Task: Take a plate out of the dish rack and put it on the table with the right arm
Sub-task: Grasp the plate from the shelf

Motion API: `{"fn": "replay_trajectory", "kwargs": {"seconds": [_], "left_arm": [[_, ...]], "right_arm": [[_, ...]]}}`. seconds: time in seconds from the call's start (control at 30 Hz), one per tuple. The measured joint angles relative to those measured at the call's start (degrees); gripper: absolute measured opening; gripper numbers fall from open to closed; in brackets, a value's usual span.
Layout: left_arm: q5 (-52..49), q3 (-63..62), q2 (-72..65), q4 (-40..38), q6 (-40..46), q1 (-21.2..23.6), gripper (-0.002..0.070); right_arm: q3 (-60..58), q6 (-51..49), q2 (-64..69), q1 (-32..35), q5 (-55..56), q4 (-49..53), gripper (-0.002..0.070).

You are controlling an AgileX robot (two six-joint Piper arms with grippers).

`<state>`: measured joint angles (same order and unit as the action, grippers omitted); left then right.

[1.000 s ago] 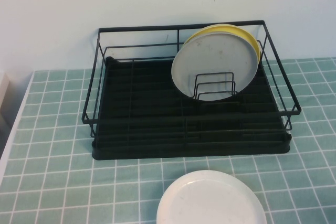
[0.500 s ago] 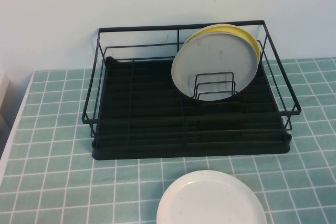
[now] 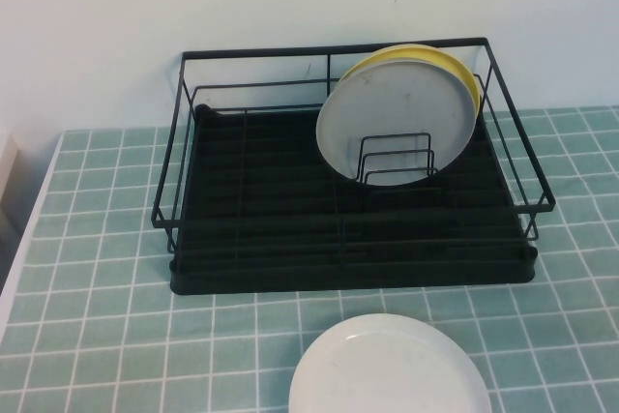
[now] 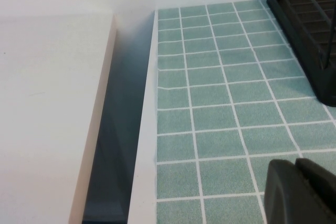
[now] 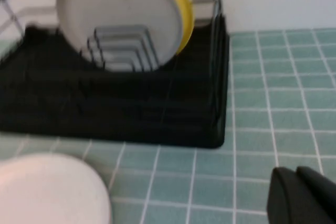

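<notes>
The pale grey plate [image 3: 397, 123] stands upright in the black dish rack [image 3: 348, 229], at its back right, leaning on the wire dividers [image 3: 395, 157]. A yellow plate [image 3: 462, 73] stands right behind it. Both also show in the right wrist view, the grey plate [image 5: 113, 14] in front of the yellow one [image 5: 181, 9]. My right gripper [image 5: 296, 174] is shut and empty, high over the teal tiles off the rack's front right corner. My left gripper [image 4: 296, 166] is shut and empty over the tiles near the table's left edge. Neither arm shows in the high view.
A bright white plate [image 3: 387, 369] lies flat on the tiled table [image 3: 87, 239] in front of the rack; it also shows in the right wrist view [image 5: 47, 187]. A gap and a white surface [image 4: 47, 103] lie beyond the table's left edge.
</notes>
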<state>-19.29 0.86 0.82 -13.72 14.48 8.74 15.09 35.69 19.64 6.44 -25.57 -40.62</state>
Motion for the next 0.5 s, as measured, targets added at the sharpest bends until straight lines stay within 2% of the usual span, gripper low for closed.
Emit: {"fn": "replay_trajectory", "kwargs": {"seconds": [0.1, 0.23, 0.5], "left_arm": [[0.00, 0.00, 0.00, 0.00, 0.00, 0.00, -0.0004], [0.00, 0.00, 0.00, 0.00, 0.00, 0.00, -0.0004], [0.00, 0.00, 0.00, 0.00, 0.00, 0.00, -0.0004]], "right_arm": [[10.39, 11.88, 14.62, 0.00, -8.88, 2.22, -0.0001], [23.51, 20.76, 29.12, -1.50, -17.23, 2.84, -0.0001], [50.39, 30.93, 54.23, -12.70, -26.87, 8.47, -0.0001]]}}
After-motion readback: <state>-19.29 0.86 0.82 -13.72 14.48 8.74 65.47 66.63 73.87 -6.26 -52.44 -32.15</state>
